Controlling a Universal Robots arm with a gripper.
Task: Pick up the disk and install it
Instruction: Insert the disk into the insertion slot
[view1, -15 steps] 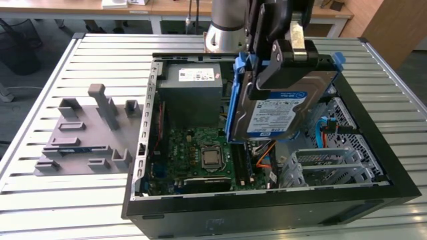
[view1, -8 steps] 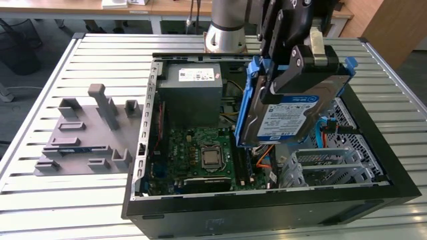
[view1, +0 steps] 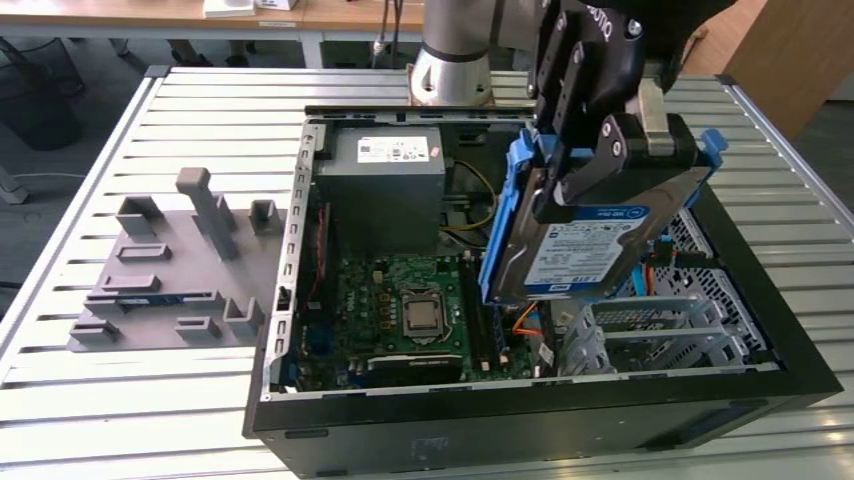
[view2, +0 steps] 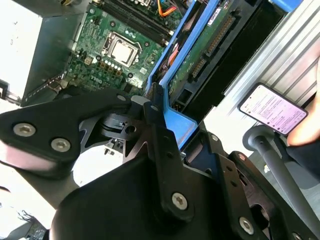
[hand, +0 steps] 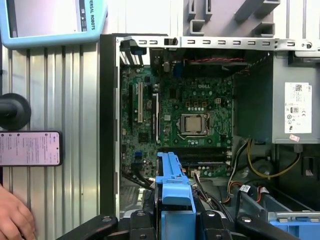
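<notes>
Exterior view: the disk (view1: 587, 250), a flat silver hard drive with blue-and-white label and blue plastic bracket, hangs tilted on edge over the open black computer case (view1: 534, 405), clamped in my black gripper (view1: 611, 160). I judge this edgewise hold suits the silver metal cage (view1: 667, 335) below.

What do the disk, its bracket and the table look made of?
The disk looks like bare silver metal with a dull sheen, plus a paper-like blue-and-white label. The bracket is probably plastic: uniform matte blue with moulded edges. The table is likely aluminium, with pale ribbed slats.
</notes>
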